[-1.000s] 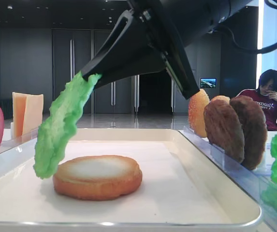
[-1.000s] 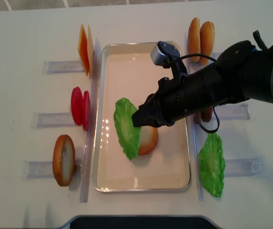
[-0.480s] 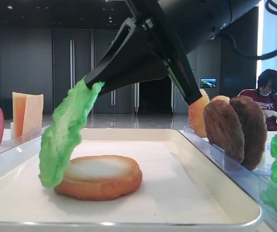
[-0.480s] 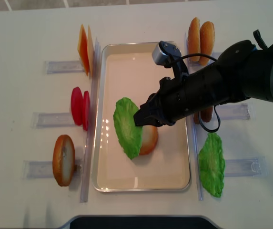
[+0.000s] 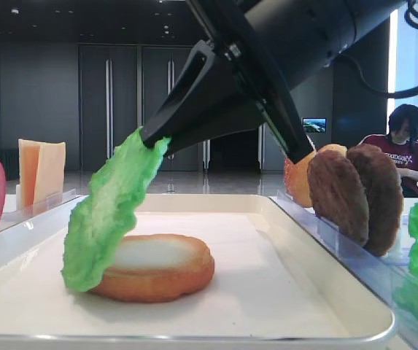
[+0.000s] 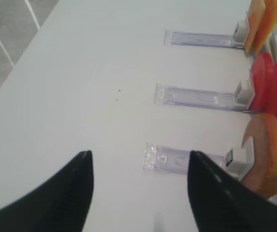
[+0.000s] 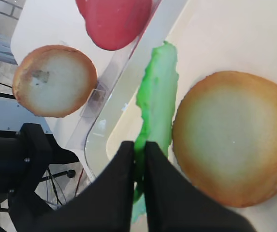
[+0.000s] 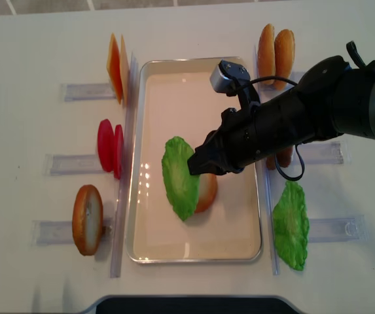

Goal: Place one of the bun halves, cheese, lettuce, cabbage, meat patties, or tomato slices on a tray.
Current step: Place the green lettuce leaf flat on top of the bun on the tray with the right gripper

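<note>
My right gripper is shut on the top edge of a bright green lettuce leaf over the white tray. The leaf hangs tilted, and its lower end covers the left edge of a flat bun half lying pale face up on the tray lining. In the right wrist view the black fingertips pinch the lettuce edge-on beside the bun half. My left gripper stands open over bare white table, left of the dividers, with nothing between its fingers.
Clear dividers flank the tray. On the left stand cheese slices, tomato slices and an upright bun half. On the right are two buns, meat patties and a second lettuce leaf. A person sits in the background.
My right gripper has carried the lettuce to the right and lower. The leaf's lower end, which hung left of the bun half, now overlaps the bun's left edge.
</note>
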